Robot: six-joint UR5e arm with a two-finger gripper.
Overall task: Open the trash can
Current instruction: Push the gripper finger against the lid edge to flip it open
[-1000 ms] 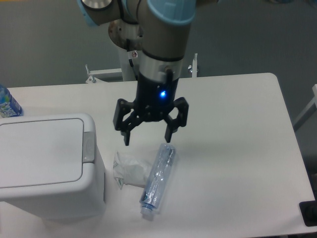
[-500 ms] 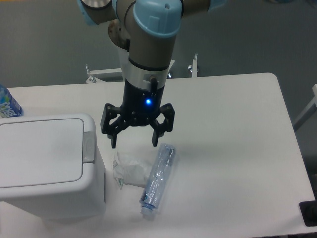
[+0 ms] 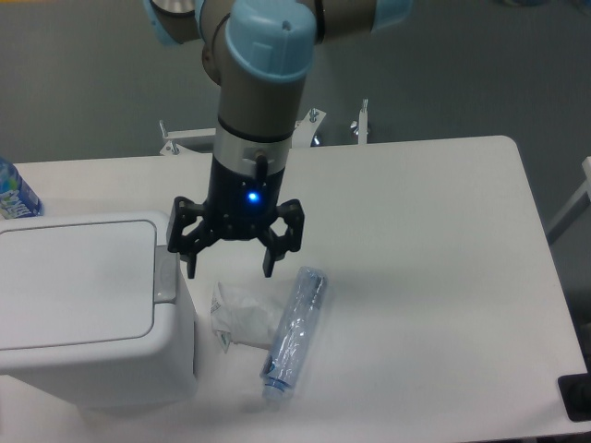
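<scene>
The white trash can (image 3: 88, 309) stands at the table's left front, its flat lid shut, with the push-button latch (image 3: 165, 274) on its right edge. My gripper (image 3: 231, 270) is open and empty, hanging just right of the latch. Its left fingertip is close to the can's right rim; I cannot tell if it touches. A crumpled white wrapper (image 3: 238, 318) and a clear crushed bottle (image 3: 294, 330) lie on the table below the gripper.
A blue-labelled bottle (image 3: 16, 196) stands at the far left edge behind the can. A metal bracket (image 3: 360, 125) sits at the table's back edge. A dark object (image 3: 577, 397) is at the lower right corner.
The gripper has moved left, from above the bottle toward the trash can's latch side, staying open. The can, the wrapper and the bottle have not moved.
</scene>
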